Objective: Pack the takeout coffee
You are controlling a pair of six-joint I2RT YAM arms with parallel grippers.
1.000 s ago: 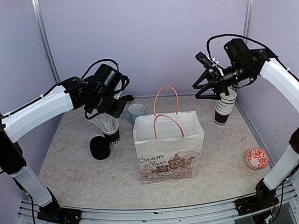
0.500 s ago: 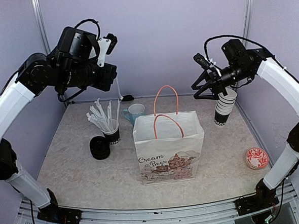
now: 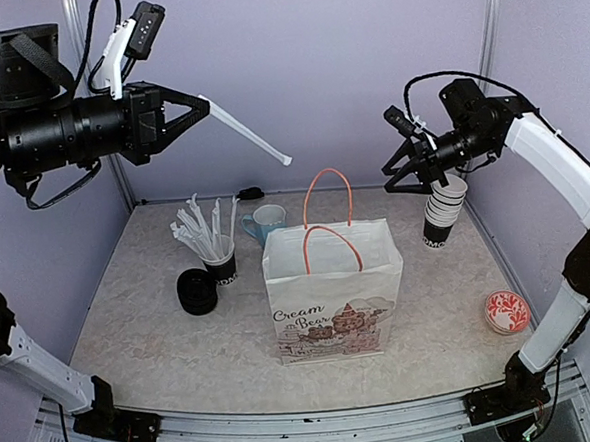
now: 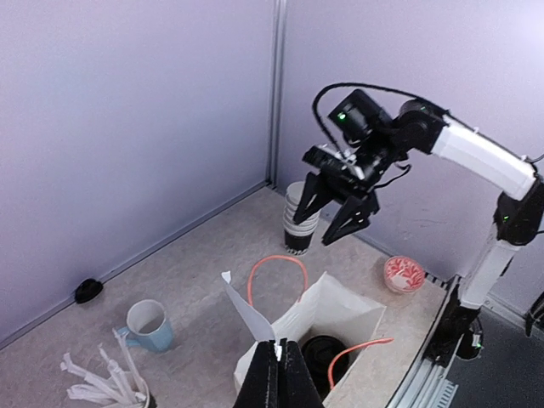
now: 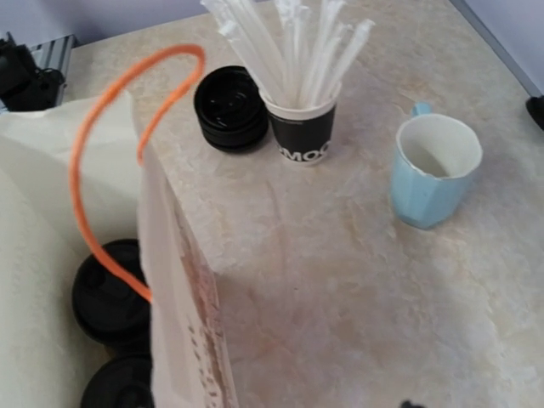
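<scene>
Two black lids of the takeout coffee (image 5: pixel 106 297) show inside the white paper bag (image 3: pixel 335 294); one lid (image 4: pixel 323 357) also shows from the left wrist view. My left gripper (image 3: pixel 205 99) is raised high at the upper left, shut on a long white stick (image 3: pixel 255 135) that slants down toward the bag. In the left wrist view the same stick (image 4: pixel 246 306) juts from my shut left gripper (image 4: pixel 286 347) above the bag's mouth (image 4: pixel 340 310). My right gripper (image 3: pixel 412 169) hovers open and holds nothing, just left of a stack of cups (image 3: pixel 443 210).
A black cup of white sticks (image 3: pixel 217 251) stands left of the bag, with a stack of black lids (image 3: pixel 197 290) beside it. A light blue mug (image 3: pixel 268 221) sits behind the bag. A red patterned bowl (image 3: pixel 507 311) lies at the right front. The bag's orange handles (image 3: pixel 328 204) stand upright.
My left arm has lifted from the stick cup, up and to the left, taking one white stick with it. The right arm has stayed put.
</scene>
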